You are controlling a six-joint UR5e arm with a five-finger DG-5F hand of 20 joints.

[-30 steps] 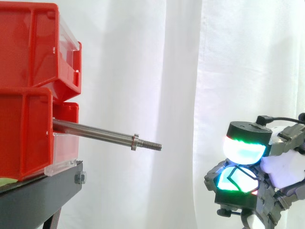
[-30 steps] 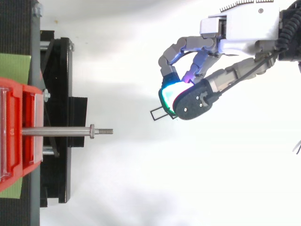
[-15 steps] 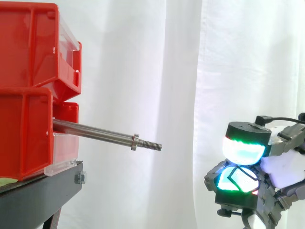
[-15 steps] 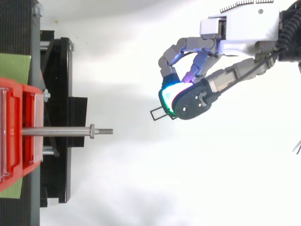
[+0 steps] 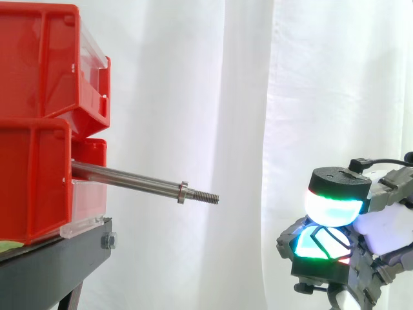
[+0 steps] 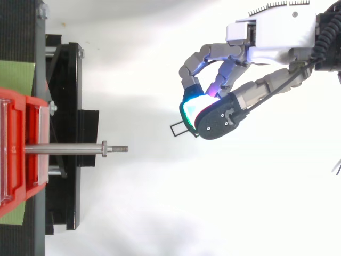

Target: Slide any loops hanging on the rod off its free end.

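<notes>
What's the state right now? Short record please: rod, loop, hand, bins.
rod: sticks out of the bins, threaded free end toward the hand's side; nothing hangs on it
loop: thin black wire, pinched between the fingertips, well apart from the rod
hand: fingers curled, shut on the loop, beyond the rod's free end and off its line
bins: red, stacked on a black stand
task: no loop left on the rod

Two red bins [image 5: 45, 71] stand stacked at the edge of a black stand [image 5: 55, 261], over a green sheet [image 6: 16, 77]; a white curtain [image 5: 258, 97] hangs behind.
</notes>
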